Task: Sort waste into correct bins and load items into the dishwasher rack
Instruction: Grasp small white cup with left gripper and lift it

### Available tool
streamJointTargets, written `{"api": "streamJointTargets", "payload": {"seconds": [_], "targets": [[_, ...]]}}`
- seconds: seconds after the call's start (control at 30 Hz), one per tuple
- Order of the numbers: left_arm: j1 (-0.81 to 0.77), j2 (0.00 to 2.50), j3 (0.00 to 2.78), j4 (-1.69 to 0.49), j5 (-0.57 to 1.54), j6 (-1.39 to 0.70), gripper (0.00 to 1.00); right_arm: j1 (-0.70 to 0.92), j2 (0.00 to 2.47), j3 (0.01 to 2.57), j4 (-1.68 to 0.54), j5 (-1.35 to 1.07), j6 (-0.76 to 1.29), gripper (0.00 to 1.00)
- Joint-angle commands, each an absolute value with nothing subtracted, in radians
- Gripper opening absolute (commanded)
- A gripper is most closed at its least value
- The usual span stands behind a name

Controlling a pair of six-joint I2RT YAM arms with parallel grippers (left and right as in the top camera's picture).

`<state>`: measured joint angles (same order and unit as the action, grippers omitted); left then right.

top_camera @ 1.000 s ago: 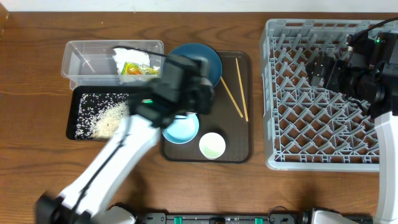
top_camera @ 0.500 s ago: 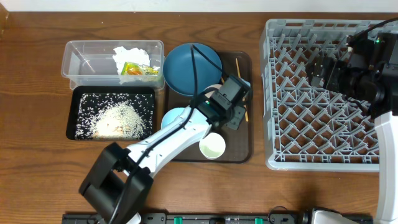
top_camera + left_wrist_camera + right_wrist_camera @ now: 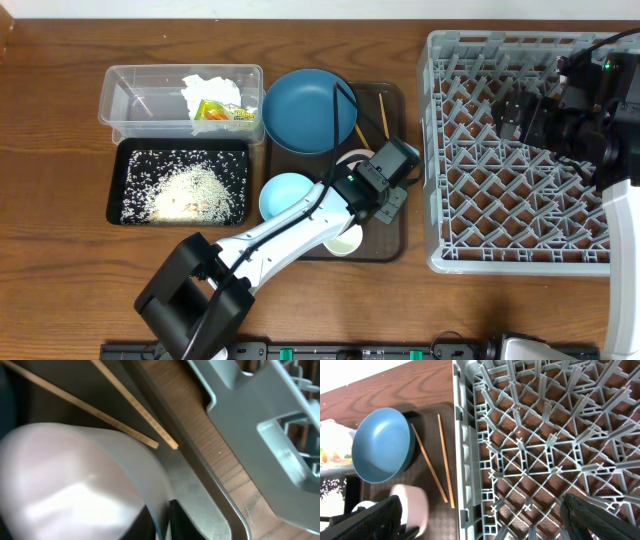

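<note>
My left gripper [image 3: 386,186] is shut on the rim of the cream bowl [image 3: 352,158], over the right part of the brown serving tray [image 3: 392,235]. The left wrist view shows the rim pinched between my fingers [image 3: 162,520], with the bowl [image 3: 75,475] tilted. The two chopsticks [image 3: 383,112] lie on the tray beside the dark blue plate [image 3: 308,110]. The light blue bowl [image 3: 284,195] and the small pale cup [image 3: 345,243] are partly hidden by my arm. My right gripper [image 3: 530,112] is open over the grey dishwasher rack [image 3: 520,210].
The clear tub [image 3: 140,95] holds the white tissue [image 3: 212,90] and the snack wrapper [image 3: 224,113]. The black tray [image 3: 135,205] holds the rice [image 3: 185,190]. The rack's near wall [image 3: 465,460] stands just right of the brown tray.
My left arm has swung right from over the plate, across the brown tray toward the rack, with the cream bowl in its jaws. The right arm has not moved.
</note>
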<state>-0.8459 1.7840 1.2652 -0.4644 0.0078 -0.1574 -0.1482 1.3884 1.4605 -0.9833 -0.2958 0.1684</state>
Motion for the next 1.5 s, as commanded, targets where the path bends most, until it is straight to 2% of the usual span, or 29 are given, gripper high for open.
{"api": "streamJointTargets", "payload": {"seconds": [0.0,0.07,0.33,0.53,0.8,1.13,1.47], "targets": [[-0.843,1.796,1.258,-0.467,-0.032,-0.150,0.25,-0.149,1.386,1.477,-0.985,-0.303,0.167,0.99],[-0.843,1.796,1.258,-0.466,-0.032,-0.150,0.33,-0.149,1.386,1.477,-0.986,-0.303,0.167,0.99],[-0.830,1.745,1.282,-0.511,-0.031,-0.171,0.36,-0.149,1.386,1.477,-0.989,-0.303,0.167,0.99],[-0.789,1.570,1.312,-0.648,-0.030,-0.250,0.50,-0.149,1.386,1.477,-0.988,-0.303,0.167,0.99],[-0.785,1.510,1.290,-0.873,-0.027,-0.336,0.51,-0.149,1.386,1.477,-0.988,-0.303,0.167,0.99],[-0.778,1.571,1.197,-0.890,-0.047,-0.553,0.51,-0.144,1.386,1.477,-0.991,-0.303,0.167,0.99],[-0.775,1.613,1.191,-0.938,-0.073,-0.620,0.52,-0.143,1.386,1.477,-0.987,-0.303,0.167,0.99]]}}
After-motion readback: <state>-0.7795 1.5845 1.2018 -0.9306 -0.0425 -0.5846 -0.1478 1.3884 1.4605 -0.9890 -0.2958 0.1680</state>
